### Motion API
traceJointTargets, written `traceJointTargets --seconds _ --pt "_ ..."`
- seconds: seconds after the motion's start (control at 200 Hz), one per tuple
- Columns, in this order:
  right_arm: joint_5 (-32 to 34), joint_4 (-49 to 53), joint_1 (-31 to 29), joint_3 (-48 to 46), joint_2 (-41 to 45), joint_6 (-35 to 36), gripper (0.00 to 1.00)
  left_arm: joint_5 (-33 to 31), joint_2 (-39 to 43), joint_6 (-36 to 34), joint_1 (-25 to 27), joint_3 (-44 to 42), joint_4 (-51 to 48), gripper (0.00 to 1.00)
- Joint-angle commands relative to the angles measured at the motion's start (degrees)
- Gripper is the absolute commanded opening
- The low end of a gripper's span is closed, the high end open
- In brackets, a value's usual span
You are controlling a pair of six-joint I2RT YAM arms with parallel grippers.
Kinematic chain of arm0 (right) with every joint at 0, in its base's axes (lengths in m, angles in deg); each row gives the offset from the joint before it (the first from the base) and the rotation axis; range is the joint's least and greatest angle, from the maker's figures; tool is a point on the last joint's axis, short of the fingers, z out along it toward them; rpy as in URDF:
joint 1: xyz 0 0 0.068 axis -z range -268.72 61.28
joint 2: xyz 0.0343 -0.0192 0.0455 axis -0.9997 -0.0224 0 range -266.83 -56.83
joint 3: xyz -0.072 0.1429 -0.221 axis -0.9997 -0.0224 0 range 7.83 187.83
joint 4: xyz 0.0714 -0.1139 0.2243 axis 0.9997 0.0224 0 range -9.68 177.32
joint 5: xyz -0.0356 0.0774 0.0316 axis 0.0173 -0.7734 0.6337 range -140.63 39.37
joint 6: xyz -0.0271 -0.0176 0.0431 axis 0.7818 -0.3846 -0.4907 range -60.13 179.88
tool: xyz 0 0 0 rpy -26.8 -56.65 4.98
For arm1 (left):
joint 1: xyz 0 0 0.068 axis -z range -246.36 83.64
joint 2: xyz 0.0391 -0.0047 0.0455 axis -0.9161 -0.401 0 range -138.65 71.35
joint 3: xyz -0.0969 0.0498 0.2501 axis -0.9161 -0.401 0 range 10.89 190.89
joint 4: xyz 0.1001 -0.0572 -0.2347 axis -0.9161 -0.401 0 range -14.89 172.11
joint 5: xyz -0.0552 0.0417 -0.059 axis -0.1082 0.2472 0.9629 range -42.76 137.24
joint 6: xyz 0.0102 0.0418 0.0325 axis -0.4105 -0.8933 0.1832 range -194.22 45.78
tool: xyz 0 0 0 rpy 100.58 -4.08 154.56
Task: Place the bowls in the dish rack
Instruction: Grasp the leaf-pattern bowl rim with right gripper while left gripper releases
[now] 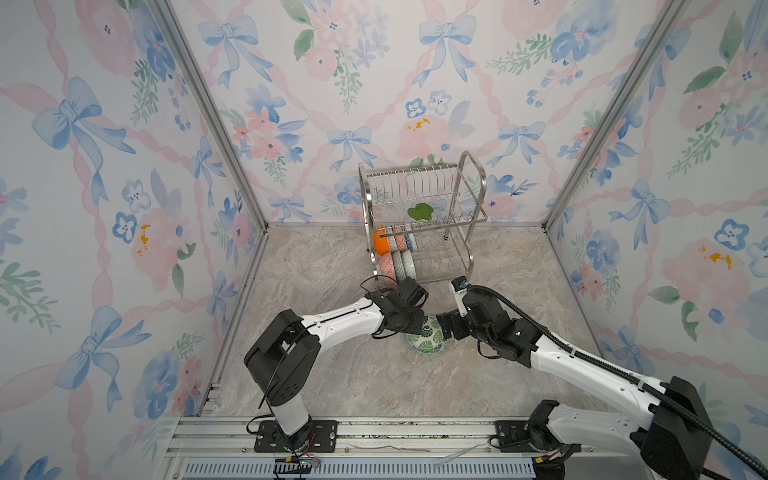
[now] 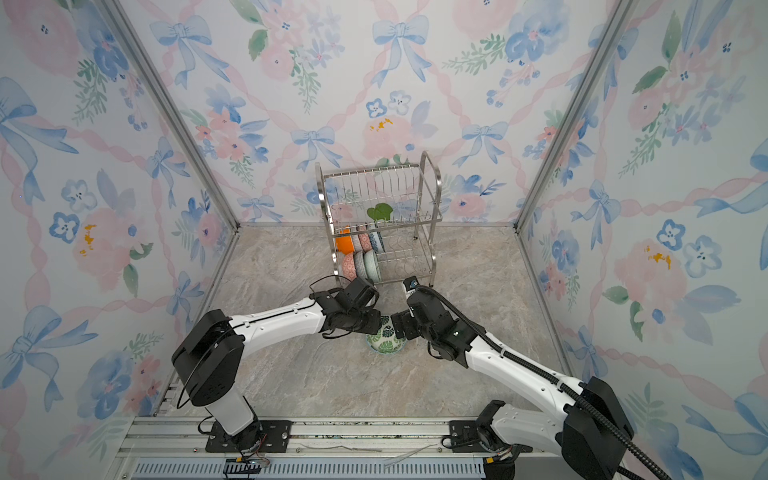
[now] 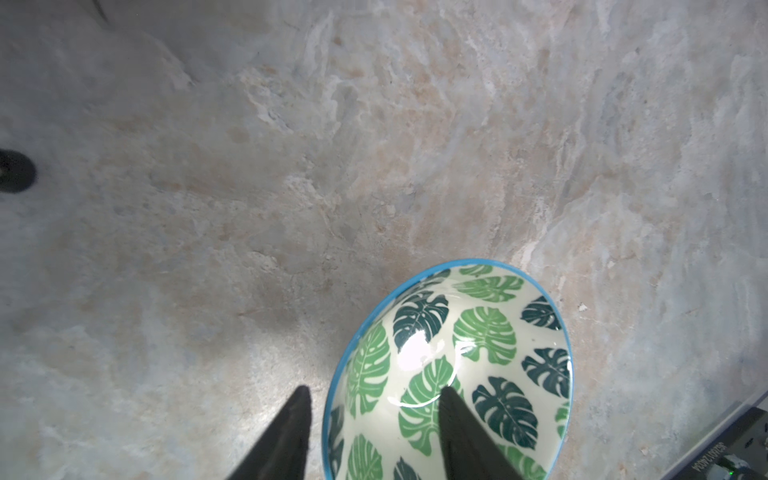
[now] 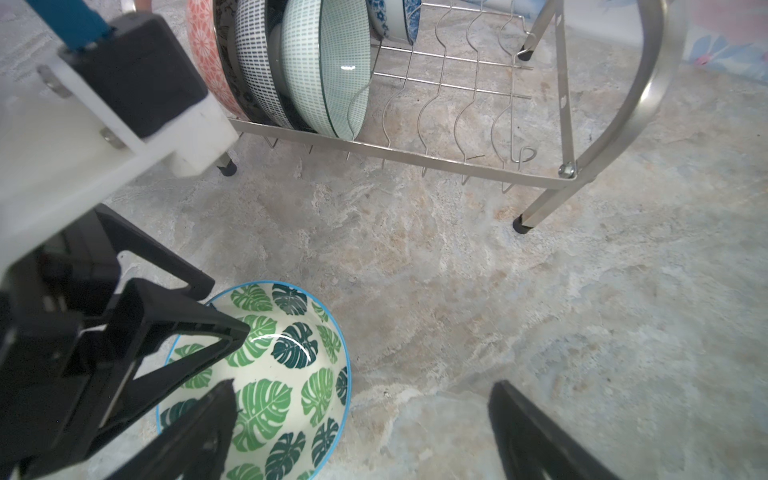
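Note:
A green-leaf bowl (image 1: 430,338) (image 2: 387,336) with a blue rim sits mouth-up on the marble table, in front of the dish rack (image 1: 473,166) (image 2: 432,171). My left gripper (image 1: 419,323) (image 3: 376,395) is open and straddles the bowl's (image 3: 482,332) rim, one finger inside and one outside, without pinching it. My right gripper (image 1: 443,323) (image 4: 365,386) stands wide open at the opposite side of the bowl (image 4: 286,365), one finger over its inside and the other over bare table. Several bowls stand on edge at the left end of the rack (image 4: 415,160), among them an orange one (image 1: 380,246).
The rack's wavy lower wires (image 4: 457,83) to the right of the teal bowl (image 4: 332,62) hold nothing. A rack foot (image 4: 524,224) stands close behind the bowl. Walls enclose the table on three sides. A green leaf shape (image 1: 420,212) shows at the upper tier.

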Motion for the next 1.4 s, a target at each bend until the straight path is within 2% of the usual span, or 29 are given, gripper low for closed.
traceJointTargets --seconds 0.0,0.015,0.025,0.035,0.05,0.305,0.32,0.335,0.515,0.765,0.925,0.98,1.075,1.205,1.295,1.395 --pt "-0.7 4.4 0.5 1.6 0.6 -0.5 0.96 -1.0 3.7 -2.5 0.1 1.0 -0.3 0.61" --pt "-0.7 4.4 0.5 1.7 0.7 -0.6 0.96 -1.1 4.0 -2.6 0.0 0.9 -0.4 0.62" --pt "-0.7 4.5 0.5 1.8 0.7 -0.6 0.97 -1.2 4.2 -2.8 0.0 0.9 -0.5 0.72" --pt "-0.7 4.5 0.4 1.9 0.7 -0.7 0.96 -1.2 4.4 -2.9 -0.1 0.9 -0.5 0.77" --pt "-0.7 4.6 0.4 1.9 0.8 -0.7 0.97 -1.4 4.8 -3.0 -0.2 1.0 -0.7 0.81" --pt "1.2 5.5 -2.7 3.8 -1.5 0.0 0.96 -3.4 12.4 -5.8 -4.5 -0.9 -2.3 0.90" --pt "1.3 5.6 -3.0 4.0 -1.8 0.0 0.97 -3.5 12.8 -6.1 -4.7 -0.9 -2.6 0.96" --pt "1.4 5.6 -3.3 4.3 -2.1 0.0 0.96 -3.7 13.4 -6.4 -4.9 -0.9 -2.7 0.98" --pt "3.6 4.9 -7.6 6.7 -7.6 -0.7 0.96 -8.6 20.4 -8.2 -8.3 -2.2 -5.4 0.98" --pt "4.6 4.6 -14.0 12.1 -18.3 -4.2 0.96 -14.2 31.2 -5.8 -13.9 -8.5 -5.3 0.98" --pt "5.2 4.6 -16.7 13.6 -23.3 -8.2 0.97 -4.7 36.0 -5.4 -19.9 -13.5 -4.2 0.98" --pt "5.2 3.8 -17.3 13.4 -24.4 -9.6 1.00 -2.0 37.7 -5.3 -21.7 -15.5 -3.1 0.98" --pt "5.3 3.8 -18.4 13.9 -26.7 -10.8 0.92 3.3 40.1 -4.5 -24.1 -19.3 -0.3 0.98" --pt "5.7 4.4 -19.0 14.9 -30.1 -11.9 0.75 8.7 40.9 -3.0 -25.5 -22.6 2.4 0.98" --pt "6.1 4.4 -19.1 15.4 -31.4 -12.6 0.60 10.3 41.2 -2.5 -25.6 -25.2 3.8 0.98" --pt "6.5 5.6 -19.1 16.5 -33.1 -12.6 0.50 10.7 41.0 -2.4 -25.9 -26.3 5.0 0.98"
